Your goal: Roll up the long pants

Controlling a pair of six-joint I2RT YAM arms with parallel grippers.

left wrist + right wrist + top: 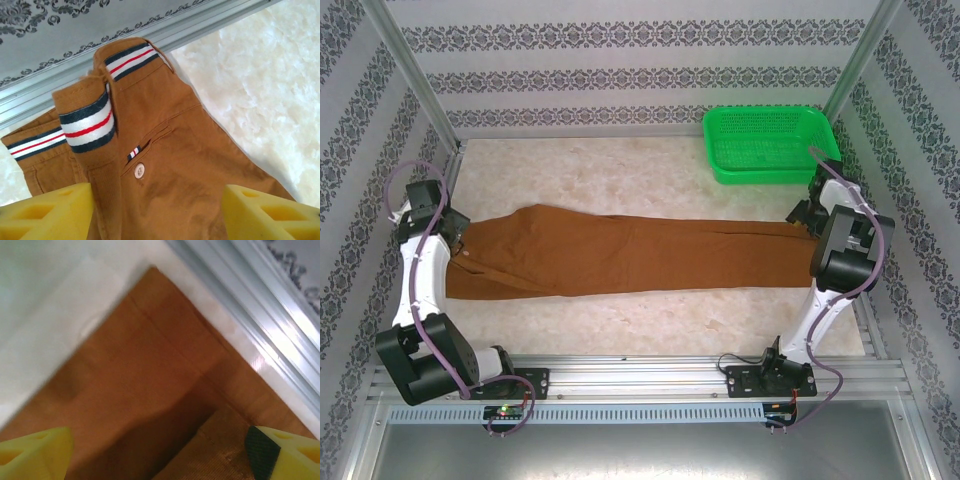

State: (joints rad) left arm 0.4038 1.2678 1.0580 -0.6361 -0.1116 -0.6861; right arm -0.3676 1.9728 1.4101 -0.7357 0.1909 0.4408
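Bright, even overhead lighting with soft shadows. Right wrist view: blurred, glare on the metal rail [280, 335] beyond the right gripper [157, 455] (dark shadow on the pants [125, 375] between its fingers [30, 452]). Left wrist view: sharp.

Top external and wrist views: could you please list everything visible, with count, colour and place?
long pants: 1, brown, flat across the table, waistband by the left arm, leg ends by the right arm.
striped trim: 3 patches, navy-white-red, along the waistband.
button: 1, pale, beside the pocket slit.
basket: 1, green, far right corner.
table: 1, pale marbled.
left gripper: 1, yellow fingers, open over the waistband.
right gripper: 1, yellow fingers, open over the leg ends.
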